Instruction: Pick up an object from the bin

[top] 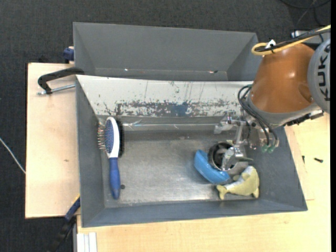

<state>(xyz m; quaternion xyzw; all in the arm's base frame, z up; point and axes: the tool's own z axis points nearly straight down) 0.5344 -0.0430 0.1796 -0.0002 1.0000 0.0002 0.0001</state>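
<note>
Several details in the near right corner of the grey bin are hard to make out. Closest to the near wall lies a pale yellow, crumpled soft thing; its kind cannot be told. Touching its left side is a blue curved piece, bent like a crescent, which wraps the near side of a black round thing. The right part of that black thing is hidden behind the gripper's metal.

The gripper reaches down from the right, its tip low at the black round thing's right edge, just above the yellow thing. Whether its grasp is spread or pressed together is not to be made out amid the metal parts and cables, nor whether anything is pinched.

Well apart, by the left wall, a blue-handled brush lies with its bristled white head towards the far side. Farther back, the scratched far wall rises, and the orange cover on the arm hides the bin's far right corner.
</note>
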